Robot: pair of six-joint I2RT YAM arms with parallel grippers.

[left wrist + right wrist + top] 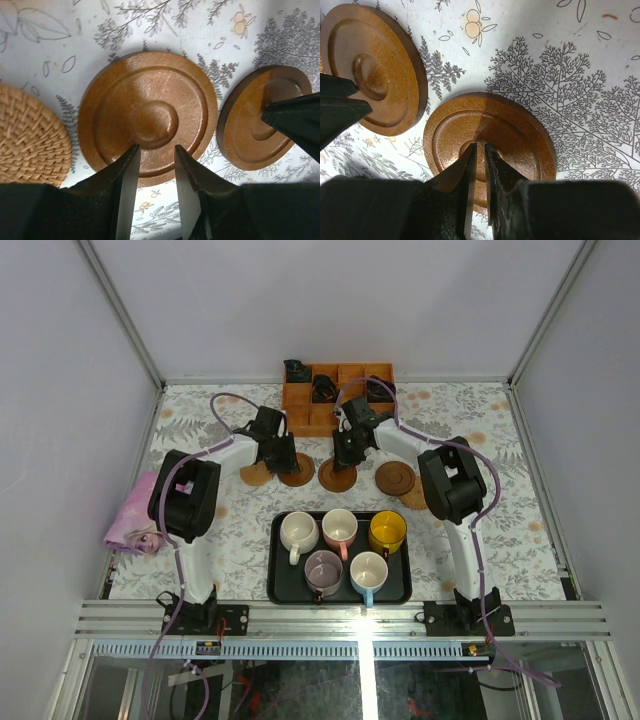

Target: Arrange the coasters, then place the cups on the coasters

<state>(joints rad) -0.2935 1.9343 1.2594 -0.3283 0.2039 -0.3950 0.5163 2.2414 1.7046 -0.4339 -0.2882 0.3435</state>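
L fingers (107, 200) slightly apart over coaster (150, 100) near rim; R fingers (452, 192) almost together over next coaster (512, 132) ctr.

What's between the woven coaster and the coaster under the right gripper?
Another brown coaster, with the left gripper over its near edge; the left wrist view shows it.

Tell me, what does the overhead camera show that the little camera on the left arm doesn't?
Only the overhead view shows the black tray holding the five cups, the orange box, a pink bundle at far left, and both whole arms. Only the left wrist view shows the pale coaster's weave, the raised rings on the brown coaster and the narrow gap between the left gripper's fingers. Both show those two coasters side by side, plus the next brown coaster under the right gripper.
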